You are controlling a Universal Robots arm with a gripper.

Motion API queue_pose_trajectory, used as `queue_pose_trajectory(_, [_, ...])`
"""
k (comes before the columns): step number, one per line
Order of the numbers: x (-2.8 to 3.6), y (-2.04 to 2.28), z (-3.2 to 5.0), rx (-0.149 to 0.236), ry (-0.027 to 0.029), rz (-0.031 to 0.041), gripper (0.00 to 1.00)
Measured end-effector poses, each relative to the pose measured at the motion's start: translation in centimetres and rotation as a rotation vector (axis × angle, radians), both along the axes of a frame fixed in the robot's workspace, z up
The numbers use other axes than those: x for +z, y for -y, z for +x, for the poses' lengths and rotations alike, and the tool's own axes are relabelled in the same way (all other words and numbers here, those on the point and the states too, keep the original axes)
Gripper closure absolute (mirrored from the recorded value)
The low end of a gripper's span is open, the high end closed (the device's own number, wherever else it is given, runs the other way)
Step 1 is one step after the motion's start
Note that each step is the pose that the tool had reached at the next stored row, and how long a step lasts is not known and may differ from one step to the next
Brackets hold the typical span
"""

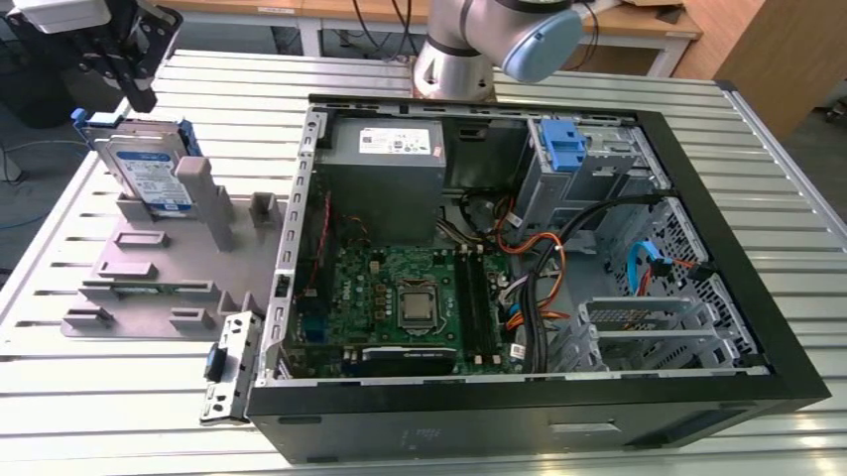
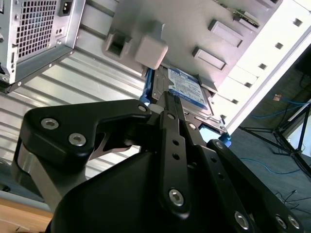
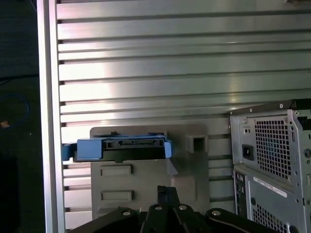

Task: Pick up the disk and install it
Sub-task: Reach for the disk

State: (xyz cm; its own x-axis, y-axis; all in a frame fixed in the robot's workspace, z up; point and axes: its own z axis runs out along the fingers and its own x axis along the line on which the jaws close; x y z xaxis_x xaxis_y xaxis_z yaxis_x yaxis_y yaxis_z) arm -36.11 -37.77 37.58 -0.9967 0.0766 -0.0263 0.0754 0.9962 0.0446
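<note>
Nothing actually readable here, tbh. The disk (image 1: pixel 139 149) just below the gripper (image 1: pixel 138 97) has a white-and-blue label (image 1: pixel 153 178), but its print is too small to make out. Same deal with the white sticker (image 1: pixel 397 142) on the power supply (image 1: pixel 384 177), well away from the gripper inside the computer case (image 1: pixel 530 416): just tiny lines.

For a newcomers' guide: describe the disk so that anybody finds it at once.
In the exterior view, a grey fixture plate lies left of the computer case. The disk stands on edge at its far end, under the gripper. Blue rails and a label distinguish it from the grey posts.
</note>
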Motion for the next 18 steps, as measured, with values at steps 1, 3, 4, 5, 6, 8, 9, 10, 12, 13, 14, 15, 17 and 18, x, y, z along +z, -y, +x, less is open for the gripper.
queue_pose_trajectory(1, [-0.07, -0.1, -0.2, 0.0, 0.0001, 0.0, 0.89])
queue_pose_trajectory(3, [-0.22, -0.31, -0.63, 0.0, -0.0001, 0.0, 0.89])
queue_pose_trajectory(4, [-0.3, -0.42, -0.84, 0.0, 0.0, 0.0, 0.89])
queue_pose_trajectory(5, [-0.38, -0.51, -1.02, 0.0, 0.0001, 0.0, 0.89])
queue_pose_trajectory(6, [-0.47, -0.6, -1.19, 0.0, 0.0001, 0.0, 0.89])
queue_pose_trajectory(8, [-0.66, -0.74, -1.46, 0.0, 0.0, 0.0, 0.89])
queue_pose_trajectory(9, [-0.77, -0.8, -1.56, 0.0, 0.0, 0.0, 0.89])
queue_pose_trajectory(10, [-0.89, -0.85, -1.63, 0.0, 0.0, 0.0, 0.89])
queue_pose_trajectory(12, [-1.18, -0.93, -1.75, 0.0, 0.0001, 0.0001, 0.89])
queue_pose_trajectory(13, [-1.33, -0.98, -1.79, 0.0, -0.0001, 0.0, 0.89])
queue_pose_trajectory(14, [-1.46, -1.03, -1.8, 0.0, -0.0006, 0.0, 0.89])
queue_pose_trajectory(15, [-1.58, -1.07, -1.8, 0.0, -0.0014, -0.0001, 0.89])
queue_pose_trajectory(17, [-1.78, -1.1, -1.81, 0.0, -0.0021, 0.0001, 0.89])
queue_pose_trajectory(18, [-1.81, -1.1, -1.81, 0.0, -0.0022, 0.0001, 0.89])
